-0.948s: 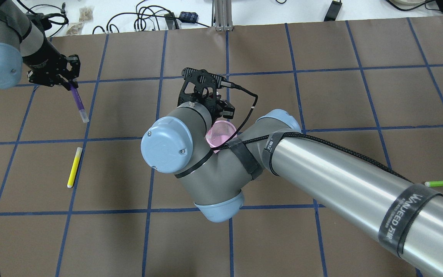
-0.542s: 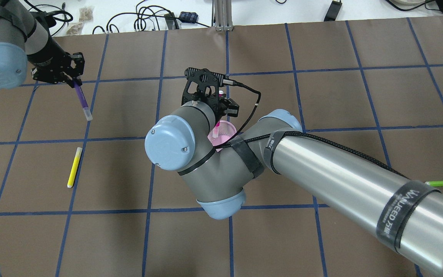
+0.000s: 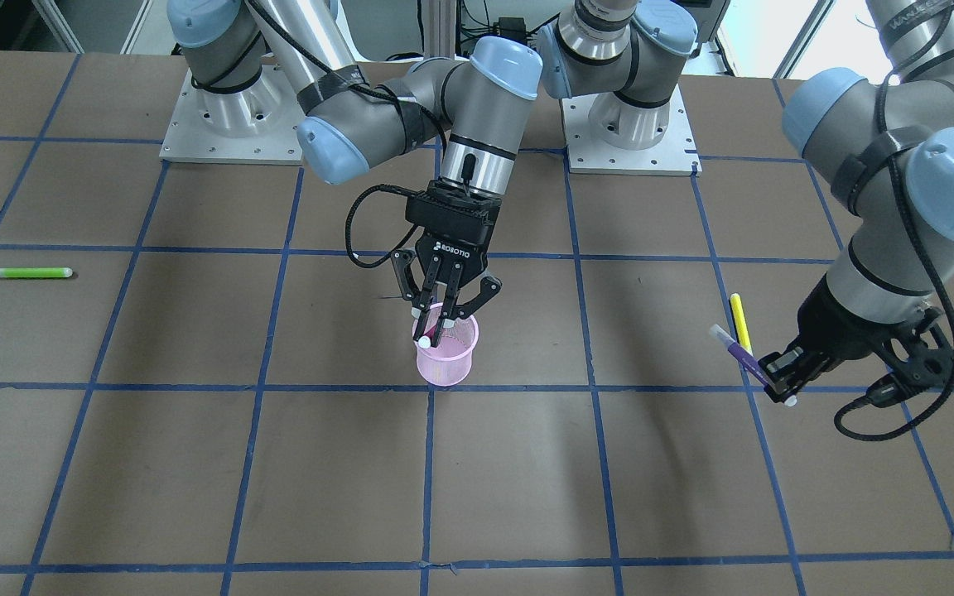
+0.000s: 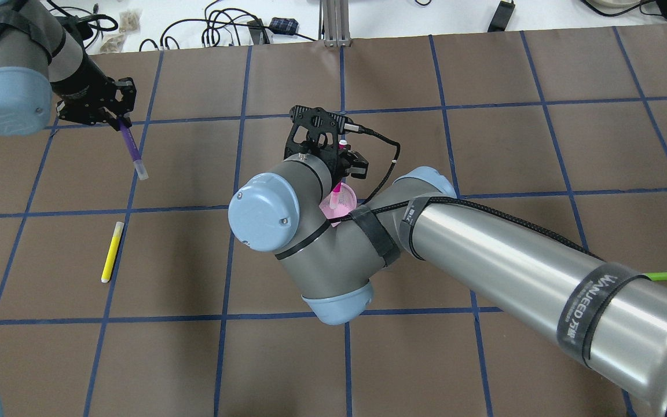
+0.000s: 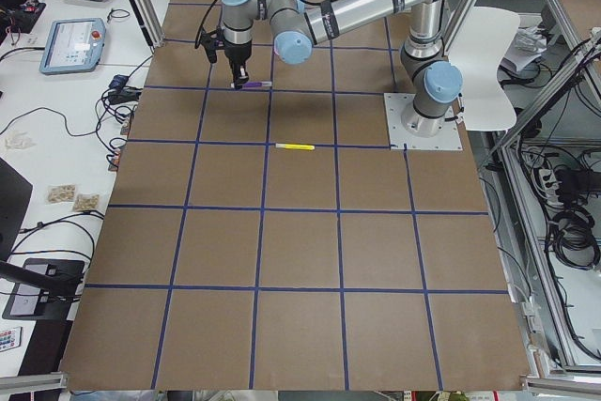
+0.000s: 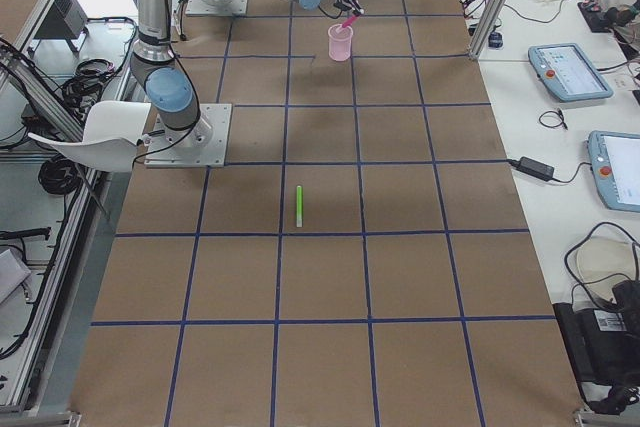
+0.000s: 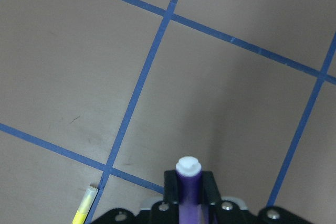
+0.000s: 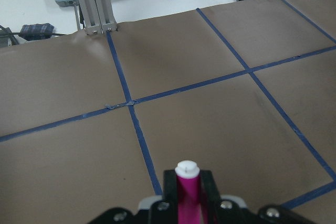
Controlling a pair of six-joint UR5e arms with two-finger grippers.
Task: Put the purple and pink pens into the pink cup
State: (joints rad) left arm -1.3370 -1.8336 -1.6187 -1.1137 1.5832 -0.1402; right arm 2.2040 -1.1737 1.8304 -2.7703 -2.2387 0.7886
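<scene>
Cup (image 3: 446,362) of pink mesh, upright near middle of tabletop (image 3: 195,463), just beside a blue tape crossing. Pink pen (image 8: 188,196) with white end cap, tilted, lower end down in cup mouth, upper part between clenched jaws of right gripper (image 3: 441,324) directly above. Purple pen (image 3: 740,354), pale-capped, slanted, grasped at one end by jaws of left gripper (image 3: 777,381), well apart from cup at 3 o'clock in front-facing view. Depth of pink pen inside cup: cannot tell, with right arm (image 4: 484,255) across most of cup from overhead and only pen top and jaws from wrist camera. Yellow pen (image 3: 739,321) flat at 12 o'clock of purple pen; green pen (image 3: 26,272) far out at 9 o'clock, partly behind right arm overhead. Brown paper cover, blue tape grid; white benches (image 5: 56,138) with cables (image 4: 223,29) and screens (image 5: 73,44) along the edges.
</scene>
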